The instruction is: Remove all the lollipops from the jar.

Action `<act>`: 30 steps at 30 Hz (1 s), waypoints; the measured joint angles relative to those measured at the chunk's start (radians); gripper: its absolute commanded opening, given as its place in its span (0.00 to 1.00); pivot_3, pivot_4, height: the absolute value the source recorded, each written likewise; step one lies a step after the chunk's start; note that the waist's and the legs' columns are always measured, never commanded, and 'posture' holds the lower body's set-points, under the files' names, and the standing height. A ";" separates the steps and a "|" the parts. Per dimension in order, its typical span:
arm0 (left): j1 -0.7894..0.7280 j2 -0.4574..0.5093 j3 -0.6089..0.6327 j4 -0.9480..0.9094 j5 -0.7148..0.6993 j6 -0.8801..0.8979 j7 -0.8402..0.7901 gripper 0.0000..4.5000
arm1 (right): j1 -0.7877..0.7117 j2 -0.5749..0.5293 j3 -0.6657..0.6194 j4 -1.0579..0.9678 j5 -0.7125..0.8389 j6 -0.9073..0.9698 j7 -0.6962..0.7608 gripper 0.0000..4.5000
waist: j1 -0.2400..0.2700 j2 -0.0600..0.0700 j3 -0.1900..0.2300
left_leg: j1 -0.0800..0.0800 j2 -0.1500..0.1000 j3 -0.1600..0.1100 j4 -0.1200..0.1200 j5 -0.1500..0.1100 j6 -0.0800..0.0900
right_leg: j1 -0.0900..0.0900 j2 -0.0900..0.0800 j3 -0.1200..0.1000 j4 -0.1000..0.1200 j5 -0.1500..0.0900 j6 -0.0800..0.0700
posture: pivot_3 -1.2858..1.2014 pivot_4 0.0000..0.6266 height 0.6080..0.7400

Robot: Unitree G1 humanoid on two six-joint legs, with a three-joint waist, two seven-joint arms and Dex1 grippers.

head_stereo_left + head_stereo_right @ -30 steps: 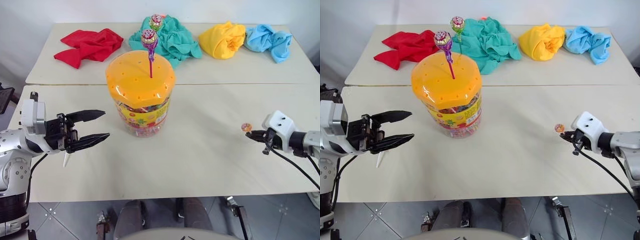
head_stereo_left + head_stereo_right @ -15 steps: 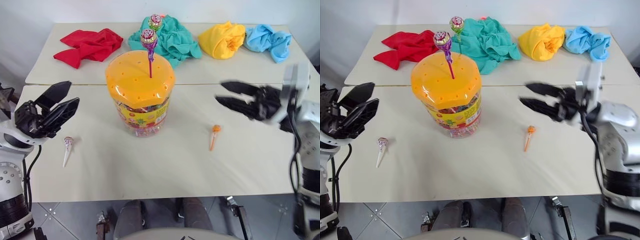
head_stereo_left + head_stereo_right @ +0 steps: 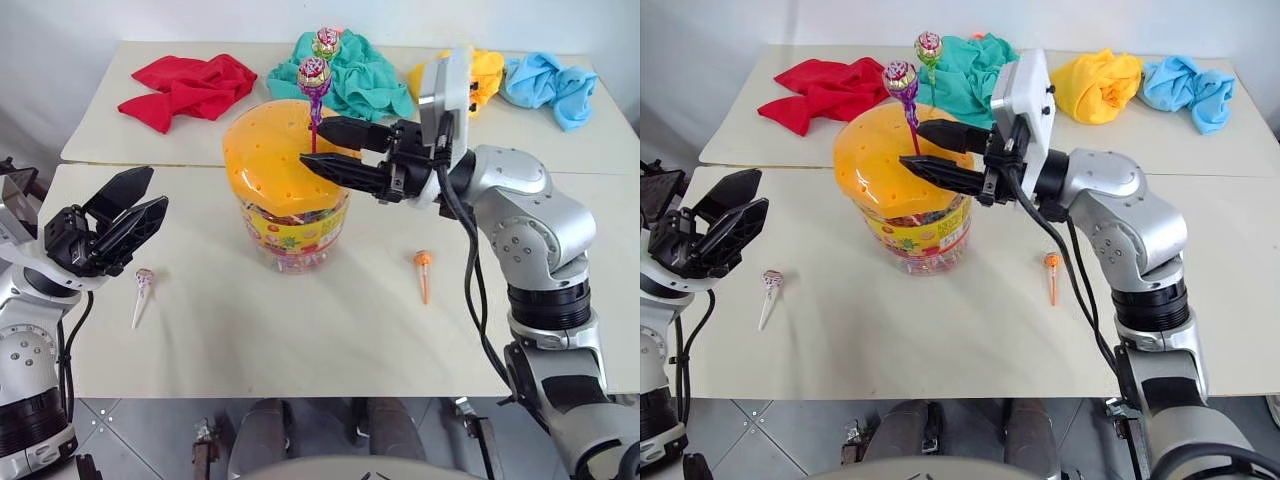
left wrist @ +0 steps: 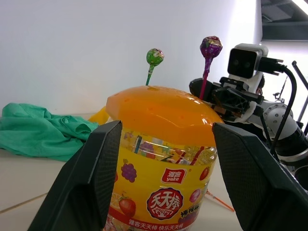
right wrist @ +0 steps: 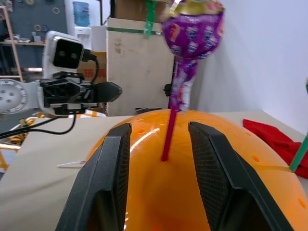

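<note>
Two lollipops lie out on the table: white-stick lollipop [image 3: 141,294] left of the jar [image 3: 288,190], orange-stick lollipop [image 3: 422,271] right. Purple-stick lollipop [image 3: 313,90] and green-stick lollipop [image 3: 326,44] remain in the lid. Right gripper [image 3: 312,142] (empty) brackets the purple stick, jaws apart; left gripper [image 3: 147,205] wide, idle.

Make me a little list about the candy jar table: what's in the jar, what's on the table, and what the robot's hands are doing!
jar: clear plastic jar, holed orange lid
in lid: purple-stick lollipop; green-stick lollipop
on table: orange-stick lollipop; white-stick lollipop
right gripper: open, fingers either side of purple stick
left gripper: open, holding nothing, beside jar
back table: red, teal, yellow, blue cloths
</note>
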 measured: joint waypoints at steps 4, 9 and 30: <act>0.006 -0.008 -0.001 -0.004 0.000 0.000 0.005 0.71 | -0.023 0.024 0.008 0.005 -0.011 0.010 -0.005 0.09 | -0.002 0.000 0.000 | 0.000 0.000 0.001 0.000 0.000 0.000 | -0.002 0.000 0.001 0.001 0.000 0.000 | 0.52 0.24 1.00; 0.011 -0.009 -0.001 -0.013 0.000 -0.001 0.011 0.71 | -0.023 0.039 0.009 0.012 -0.011 0.013 0.003 0.01 | -0.002 0.000 0.000 | -0.001 0.000 0.002 0.000 0.000 0.000 | -0.003 0.000 0.001 0.001 0.000 0.000 | 0.52 0.24 1.00; -0.012 0.127 -0.163 -0.094 0.188 -0.077 -0.221 0.71 | 0.579 -0.672 -0.211 0.374 -0.341 -0.278 0.260 0.01 | -0.001 -0.001 0.000 | 0.001 0.001 0.019 -0.001 -0.002 0.002 | -0.010 0.000 0.011 0.000 0.000 0.000 | 0.52 0.24 1.00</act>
